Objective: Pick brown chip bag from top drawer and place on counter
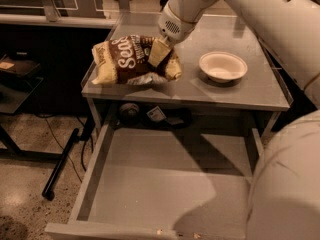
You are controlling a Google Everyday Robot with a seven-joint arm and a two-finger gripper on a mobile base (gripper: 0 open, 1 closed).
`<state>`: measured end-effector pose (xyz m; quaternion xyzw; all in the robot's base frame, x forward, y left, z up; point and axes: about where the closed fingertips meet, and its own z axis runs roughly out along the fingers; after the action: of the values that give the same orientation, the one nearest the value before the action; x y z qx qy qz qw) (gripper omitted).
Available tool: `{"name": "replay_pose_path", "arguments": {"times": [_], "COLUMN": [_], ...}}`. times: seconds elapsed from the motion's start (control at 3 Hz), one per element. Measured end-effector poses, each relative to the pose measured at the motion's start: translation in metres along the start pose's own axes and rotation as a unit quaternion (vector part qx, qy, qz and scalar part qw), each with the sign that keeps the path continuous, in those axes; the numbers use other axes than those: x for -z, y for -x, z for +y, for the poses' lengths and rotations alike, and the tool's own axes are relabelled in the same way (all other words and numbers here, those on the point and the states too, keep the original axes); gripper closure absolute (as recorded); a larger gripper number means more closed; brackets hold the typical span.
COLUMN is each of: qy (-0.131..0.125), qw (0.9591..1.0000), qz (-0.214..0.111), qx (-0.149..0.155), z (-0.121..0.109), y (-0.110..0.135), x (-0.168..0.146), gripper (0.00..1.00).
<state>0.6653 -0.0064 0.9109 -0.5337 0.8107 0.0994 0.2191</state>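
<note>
The brown chip bag [131, 59], with white "Sea Salt" script and cream ends, is at the left part of the counter [225, 91], just above its surface, with a shadow under it. My gripper [161, 53] comes down from the upper right and is shut on the bag's right end. One pale finger [158, 51] lies across the bag's front. The top drawer [165, 184] is pulled wide open below the counter and its flat bottom is bare.
A white paper bowl [223, 66] stands on the counter to the right of the bag. A dark round object [129, 111] and a small packet [156, 114] lie at the drawer's back. My arm's white body [290, 184] covers the lower right.
</note>
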Motion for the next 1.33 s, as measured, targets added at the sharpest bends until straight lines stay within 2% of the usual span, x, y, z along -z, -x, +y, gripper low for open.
{"name": "replay_pose_path", "arguments": {"times": [0.33, 0.67, 1.0, 1.33], "qy": [-0.005, -0.014, -0.015, 0.008], "qw": [0.9999, 0.9998, 0.9998, 0.9999], "qz": [0.002, 0.000, 0.008, 0.008], "qx": [0.009, 0.014, 0.014, 0.008], "z": [-0.016, -0.027, -0.036, -0.038], "y": [0.022, 0.031, 0.030, 0.020], "x": [0.000, -0.002, -0.017, -0.044], "gripper": [1.00, 1.00, 1.00, 1.00]}}
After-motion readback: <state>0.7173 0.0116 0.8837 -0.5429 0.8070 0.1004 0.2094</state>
